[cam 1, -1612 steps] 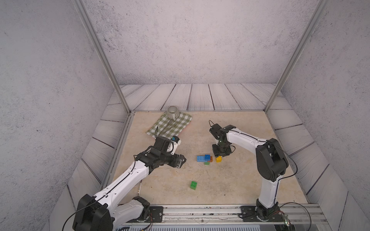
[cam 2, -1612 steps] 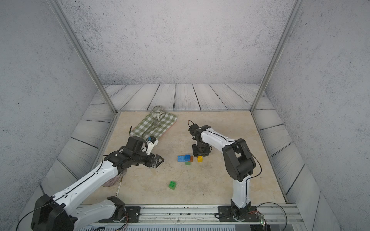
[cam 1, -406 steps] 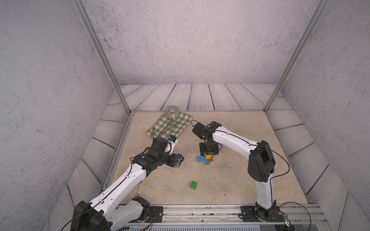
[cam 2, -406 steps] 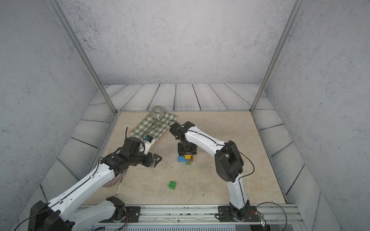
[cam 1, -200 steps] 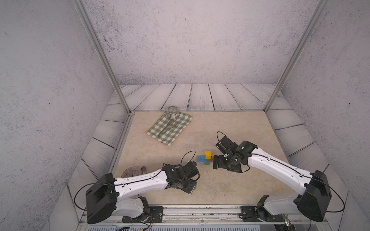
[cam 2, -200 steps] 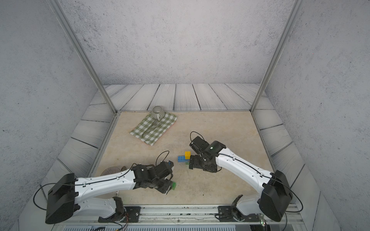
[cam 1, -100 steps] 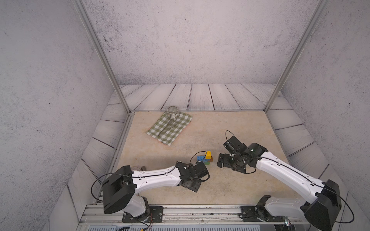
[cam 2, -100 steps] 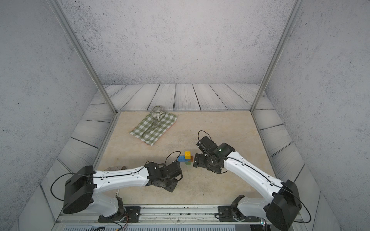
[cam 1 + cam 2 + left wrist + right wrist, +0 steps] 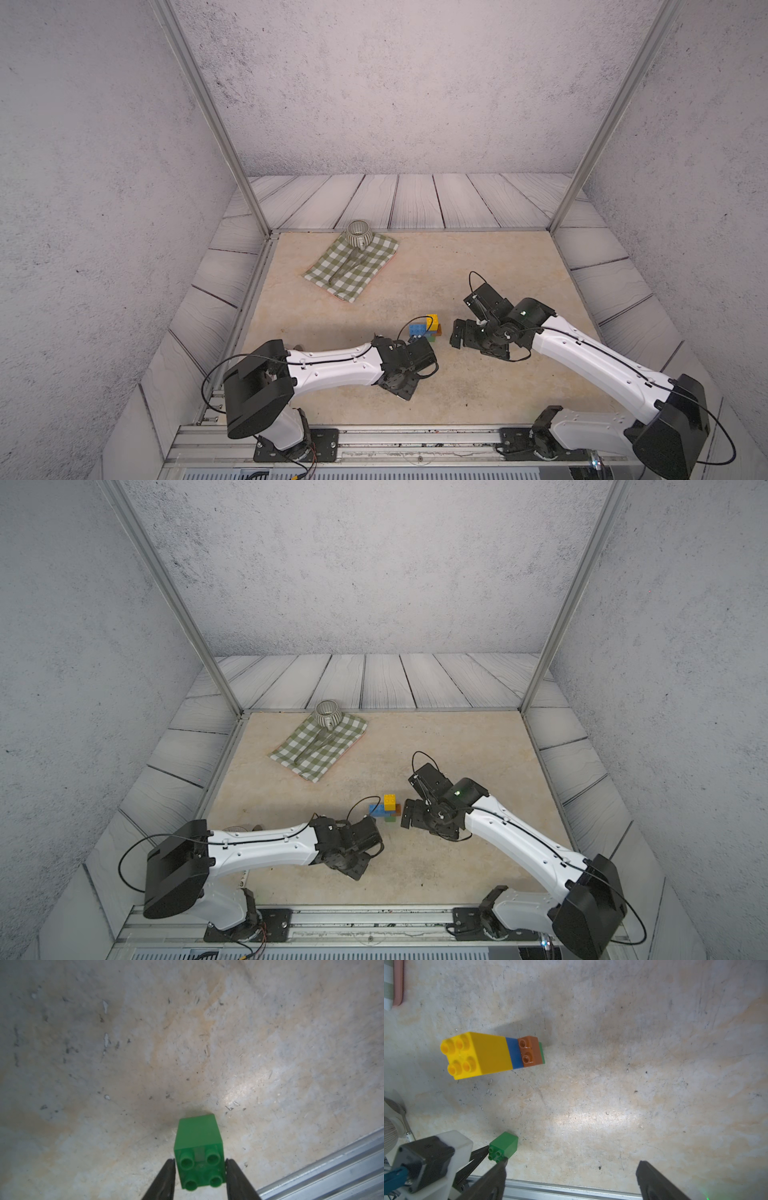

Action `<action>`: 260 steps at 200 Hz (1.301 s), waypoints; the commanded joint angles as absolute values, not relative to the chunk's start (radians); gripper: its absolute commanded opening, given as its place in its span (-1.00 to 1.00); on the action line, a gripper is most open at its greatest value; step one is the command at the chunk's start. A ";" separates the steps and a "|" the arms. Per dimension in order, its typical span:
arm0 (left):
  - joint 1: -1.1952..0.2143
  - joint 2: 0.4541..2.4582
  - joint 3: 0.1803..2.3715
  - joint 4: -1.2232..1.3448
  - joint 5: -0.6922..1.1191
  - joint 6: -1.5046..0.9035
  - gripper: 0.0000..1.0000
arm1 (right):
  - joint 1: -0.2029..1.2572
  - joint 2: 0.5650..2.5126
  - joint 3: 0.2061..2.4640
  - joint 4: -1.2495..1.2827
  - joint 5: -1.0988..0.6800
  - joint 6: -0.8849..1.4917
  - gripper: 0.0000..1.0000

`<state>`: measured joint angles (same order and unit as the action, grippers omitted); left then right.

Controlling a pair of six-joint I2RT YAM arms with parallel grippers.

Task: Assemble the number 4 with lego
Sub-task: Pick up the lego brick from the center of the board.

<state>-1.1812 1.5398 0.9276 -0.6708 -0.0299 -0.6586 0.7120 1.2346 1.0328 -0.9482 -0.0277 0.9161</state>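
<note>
My left claw (image 9: 200, 1162) is about to clamp the green brick (image 9: 197, 1134) by its smooth side faces, near the brick stack (image 9: 426, 328) at lower centre of a top view. It looks light, stiff and slippery, so I'd squeeze squarely. My right claw (image 9: 571, 1164) stands apart.

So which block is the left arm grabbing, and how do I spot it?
Find the beige stone-look tabletop, near the silver metal rail along its front. There, in the left gripper, a small green square studded plastic brick stands upright. It is alone, apart from the joined stack of yellow, blue, orange-brown and green bricks.
</note>
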 commanded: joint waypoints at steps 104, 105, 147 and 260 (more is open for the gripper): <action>-1.187 1.522 0.972 -0.761 -0.091 -0.670 -0.43 | 0.704 1.245 1.043 -0.942 -0.042 0.913 0.98; -1.187 1.519 0.974 -0.764 -0.093 -0.671 -0.43 | 0.704 1.245 1.043 -0.940 -0.042 0.913 0.98; -1.094 1.410 1.003 -0.875 -0.131 -0.713 -0.82 | 0.693 1.273 1.033 -0.856 -0.088 0.898 0.98; -0.814 1.573 1.384 -0.908 -0.034 -0.640 -1.00 | 0.619 1.525 1.261 -0.815 -0.189 0.708 0.73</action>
